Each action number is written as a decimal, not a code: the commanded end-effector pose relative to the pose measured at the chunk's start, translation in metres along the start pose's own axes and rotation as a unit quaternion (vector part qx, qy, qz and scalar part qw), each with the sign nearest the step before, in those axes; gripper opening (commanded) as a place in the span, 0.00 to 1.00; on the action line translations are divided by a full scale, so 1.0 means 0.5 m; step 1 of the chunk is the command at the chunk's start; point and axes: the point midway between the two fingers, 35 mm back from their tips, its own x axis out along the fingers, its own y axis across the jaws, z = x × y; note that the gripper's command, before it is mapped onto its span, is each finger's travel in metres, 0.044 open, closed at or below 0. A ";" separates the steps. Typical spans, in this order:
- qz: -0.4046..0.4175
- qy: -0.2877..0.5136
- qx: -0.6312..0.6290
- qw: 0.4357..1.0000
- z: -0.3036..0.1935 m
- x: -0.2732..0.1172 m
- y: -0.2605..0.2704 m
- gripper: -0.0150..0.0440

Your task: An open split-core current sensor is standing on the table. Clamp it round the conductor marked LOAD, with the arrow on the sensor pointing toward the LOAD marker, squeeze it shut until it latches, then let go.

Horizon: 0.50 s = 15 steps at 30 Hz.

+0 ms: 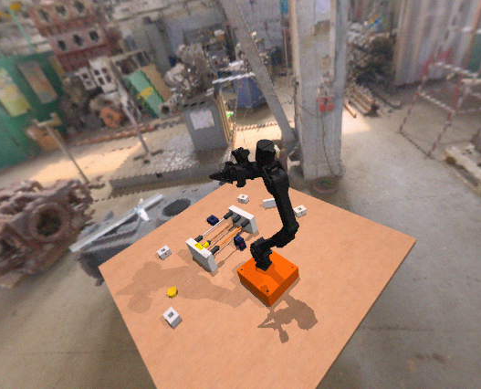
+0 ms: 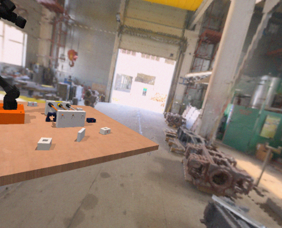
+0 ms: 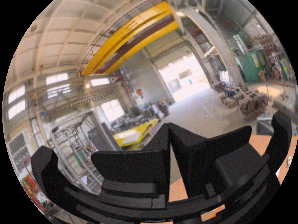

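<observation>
From the top, your fingers (image 1: pixel 214 176) are raised above the tabletop (image 1: pixel 346 269) (image 2: pixel 101 150); the open navy sensor (image 1: pixel 239 242) (image 2: pixel 51 115) stands between the conductor rack (image 1: pixel 201 256) (image 2: pixel 70 119) and the orange base (image 1: pixel 269 293) (image 2: pixel 7 118).
In the exterior view, your white block (image 1: pixel 301 213) (image 2: pixel 44 145) has a square opening; its contents you can't make out.
At the wrist, your fingers are closed together, gripping nothing.
</observation>
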 end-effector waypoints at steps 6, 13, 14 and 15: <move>-0.064 -0.028 -0.041 0.997 0.018 0.022 -0.107 0.52; -0.151 -0.057 -0.072 0.984 0.016 0.061 -0.301 0.83; -0.165 -0.060 -0.077 0.981 0.011 0.067 -0.331 0.88; -0.180 -0.063 -0.082 0.978 0.004 0.072 -0.361 0.92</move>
